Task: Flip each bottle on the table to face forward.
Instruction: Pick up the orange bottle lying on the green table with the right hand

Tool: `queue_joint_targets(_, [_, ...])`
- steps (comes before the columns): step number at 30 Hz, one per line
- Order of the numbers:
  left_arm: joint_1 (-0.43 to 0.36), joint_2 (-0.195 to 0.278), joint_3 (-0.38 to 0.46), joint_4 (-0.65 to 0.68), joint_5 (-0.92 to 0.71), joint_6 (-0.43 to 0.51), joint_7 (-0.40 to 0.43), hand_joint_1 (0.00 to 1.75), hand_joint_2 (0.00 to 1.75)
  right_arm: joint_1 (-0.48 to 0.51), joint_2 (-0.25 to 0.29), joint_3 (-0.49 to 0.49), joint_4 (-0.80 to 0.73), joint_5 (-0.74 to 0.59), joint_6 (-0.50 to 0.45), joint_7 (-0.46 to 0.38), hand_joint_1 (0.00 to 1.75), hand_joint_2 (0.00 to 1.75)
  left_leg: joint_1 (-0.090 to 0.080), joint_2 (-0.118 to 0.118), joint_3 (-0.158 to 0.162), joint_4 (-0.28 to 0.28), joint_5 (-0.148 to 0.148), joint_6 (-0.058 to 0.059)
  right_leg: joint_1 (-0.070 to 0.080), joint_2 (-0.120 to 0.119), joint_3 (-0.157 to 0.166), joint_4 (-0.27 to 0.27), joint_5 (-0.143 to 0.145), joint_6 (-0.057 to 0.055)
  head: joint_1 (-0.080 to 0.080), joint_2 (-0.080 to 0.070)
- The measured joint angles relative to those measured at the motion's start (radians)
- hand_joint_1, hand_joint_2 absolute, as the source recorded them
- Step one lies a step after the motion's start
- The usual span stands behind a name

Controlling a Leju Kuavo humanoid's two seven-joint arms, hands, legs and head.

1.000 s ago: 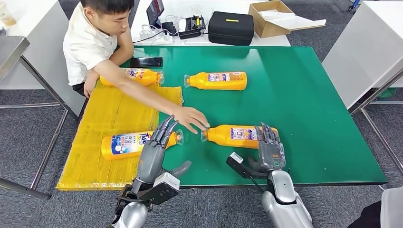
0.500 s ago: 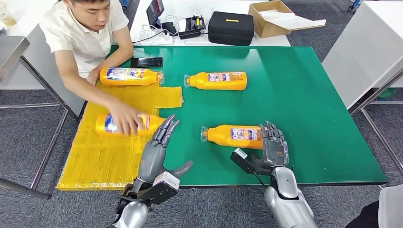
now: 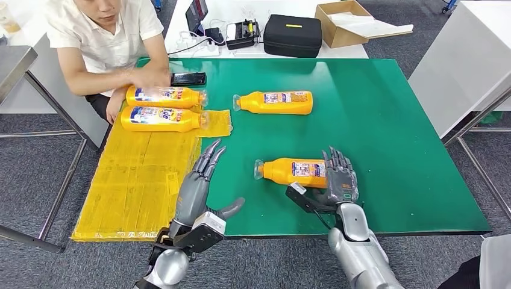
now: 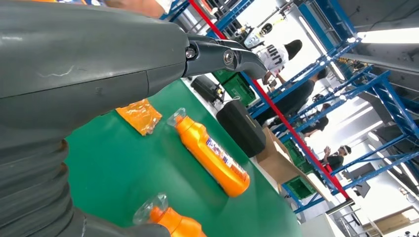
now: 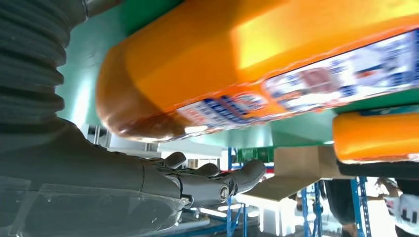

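**Ana:** Where is the bottle the robot wants?

**Ben:** The nearest orange bottle (image 3: 296,171) lies on its side on the green table (image 3: 385,150), cap pointing to the robot's left. Another orange bottle (image 3: 276,102) lies further back, and two more rest on the yellow mat (image 3: 135,180) by the person.

**Ana:** Will it be hard to turn?

**Ben:** I think it is smooth plastic, so it may slip and roll. It looks full, so a bit heavy. Hold it around the fat middle, not the thin neck.

**Ana:** What is the right hand (image 3: 338,177) doing?

**Ben:** Its fingers are spread and hover close to the bottom end of the bottle. It is not squeezing yet.

**Ana:** And the left hand (image 3: 202,180)?

**Ben:** Wide apart, holding nothing, above the table edge.
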Motion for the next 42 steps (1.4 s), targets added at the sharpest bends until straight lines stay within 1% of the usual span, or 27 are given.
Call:
queue_joint_targets(9, [-0.02,-0.003,0.002,0.042,0.011,0.011,-0.002,0.0,1.75,-0.075,0.021,0.001,0.117,-0.019,0.025,0.007,0.0,1.75,0.0,0.0,0.001,0.0,0.0,0.0,0.0,0.0,0.001,0.0,0.0,0.0,0.0,0.0])
queue_joint_targets(10, [-0.021,-0.003,0.003,0.045,0.011,0.011,-0.002,0.0,1.75,-0.08,0.021,0.001,0.125,-0.021,0.028,0.007,0.02,1.75,0.0,0.0,0.002,0.0,0.0,0.0,0.0,0.0,0.001,0.0,0.0,0.0,0.0,0.0])
queue_joint_targets(11, [-0.023,-0.003,0.003,0.049,0.012,0.011,-0.003,0.0,1.75,-0.086,0.022,0.001,0.133,-0.023,0.031,0.006,0.18,1.75,0.0,0.0,0.002,0.0,0.0,0.0,0.0,0.0,0.001,0.0,0.0,0.0,0.0,0.0])
queue_joint_targets(14, [-0.026,-0.005,0.003,0.059,0.023,0.011,-0.004,0.0,1.75,-0.105,0.026,0.001,0.163,-0.027,0.057,0.0,1.47,1.75,0.0,0.001,0.003,0.0,0.0,0.0,0.0,0.0,0.002,0.0,0.001,-0.001,0.0,0.0])
queue_joint_targets(15, [-0.028,-0.006,0.003,0.064,0.028,0.011,-0.004,0.0,1.75,-0.112,0.028,0.002,0.175,-0.028,0.071,-0.001,1.75,1.75,0.0,0.002,0.003,0.0,0.0,0.0,0.0,0.0,0.002,0.0,0.001,-0.002,0.0,0.0])
queue_joint_targets(20, [-0.04,-0.008,0.006,0.086,0.045,0.012,-0.006,0.0,1.75,-0.159,0.033,0.004,0.228,-0.032,0.139,-0.001,1.75,1.75,0.0,0.005,0.006,0.0,0.0,0.0,0.0,0.0,0.003,0.0,0.002,-0.003,0.0,0.0])
queue_joint_targets(27, [-0.045,-0.01,0.012,0.107,0.05,0.011,-0.008,0.0,1.75,-0.187,0.033,0.008,0.265,-0.05,0.145,-0.002,1.75,1.75,0.0,0.005,0.009,0.0,0.0,0.0,0.0,0.0,0.005,0.0,0.002,-0.003,0.0,0.0])
queue_joint_targets(31, [-0.046,-0.012,0.012,0.111,0.055,0.006,-0.01,0.0,1.75,-0.189,0.031,0.009,0.271,-0.075,0.146,-0.021,1.75,1.75,0.0,0.005,0.009,0.0,0.0,0.0,0.0,0.0,0.006,0.0,0.002,-0.003,0.0,0.0])
queue_joint_targets(34, [-0.046,-0.014,0.012,0.114,0.069,-0.002,-0.014,0.0,1.75,-0.187,0.03,0.008,0.271,-0.119,0.145,-0.066,1.75,1.75,0.0,0.005,0.01,0.0,0.0,0.0,0.0,0.001,0.006,0.0,0.002,-0.003,0.0,0.0])
queue_joint_targets(36, [-0.045,-0.016,0.013,0.115,0.097,-0.015,-0.018,0.0,1.75,-0.184,0.031,0.003,0.269,-0.179,0.146,-0.124,1.75,1.75,0.0,0.005,0.01,0.0,0.0,0.0,0.001,0.001,0.007,0.0,0.002,-0.003,0.0,0.0])
queue_joint_targets(39, [-0.042,-0.024,0.019,0.115,0.176,-0.06,-0.019,0.0,1.75,-0.171,0.036,-0.011,0.252,-0.279,0.156,-0.209,1.75,1.75,0.0,0.007,0.012,0.0,-0.001,-0.001,0.001,0.004,0.008,0.0,0.002,-0.003,0.0,0.0])
queue_joint_targets(42, [-0.036,-0.032,0.029,0.114,0.239,-0.094,-0.016,0.0,1.75,-0.15,0.045,-0.019,0.215,-0.33,0.173,-0.244,1.75,1.75,0.0,0.009,0.013,0.0,-0.001,-0.001,0.001,0.006,0.008,0.0,0.003,-0.004,0.0,0.0])
